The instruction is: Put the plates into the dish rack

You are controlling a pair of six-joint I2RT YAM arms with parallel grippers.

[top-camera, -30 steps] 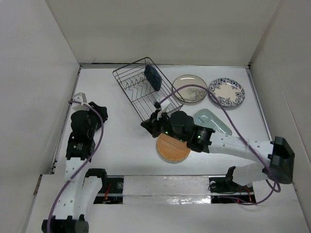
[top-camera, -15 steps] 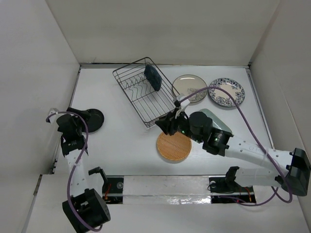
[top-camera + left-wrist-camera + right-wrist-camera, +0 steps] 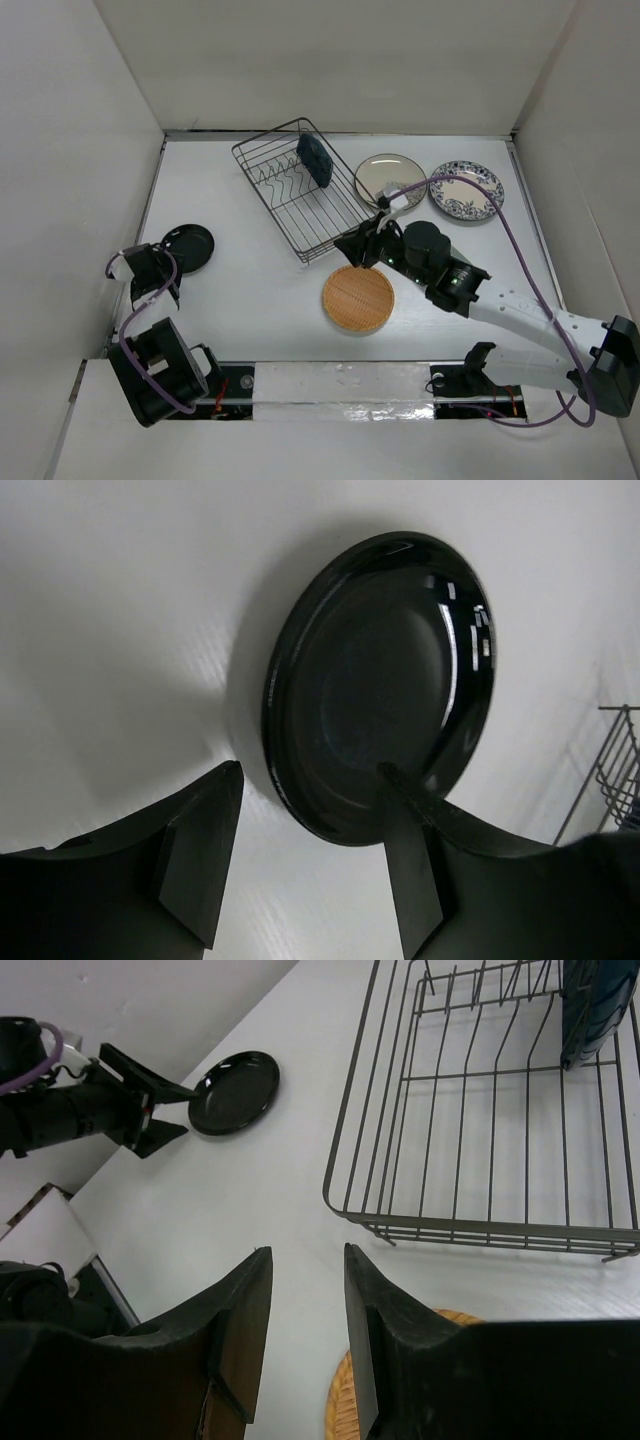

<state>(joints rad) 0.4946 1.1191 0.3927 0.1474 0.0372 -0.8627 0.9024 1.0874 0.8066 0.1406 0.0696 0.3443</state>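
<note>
The wire dish rack [image 3: 300, 195] stands at the back centre with the dark blue leaf plate [image 3: 315, 160] upright in it. The orange woven plate [image 3: 358, 298] lies flat at the front centre. The beige dark-rimmed plate [image 3: 385, 180] and the blue floral plate [image 3: 466, 190] lie right of the rack. The pale green plate is hidden under my right arm. My right gripper [image 3: 347, 243] is open and empty, above the table between the rack [image 3: 480, 1110] and the orange plate [image 3: 338, 1405]. My left gripper [image 3: 310, 850] is open and empty, just in front of a black plate [image 3: 380, 680].
The black round plate [image 3: 188, 247] lies at the left of the table, near the side wall. In the right wrist view it [image 3: 235, 1090] lies beyond the left gripper [image 3: 150, 1110]. White walls enclose the table on three sides.
My left arm has drawn back toward the near left corner, uncovering the black plate. My right gripper has moved right and back, along the rack's front edge.
</note>
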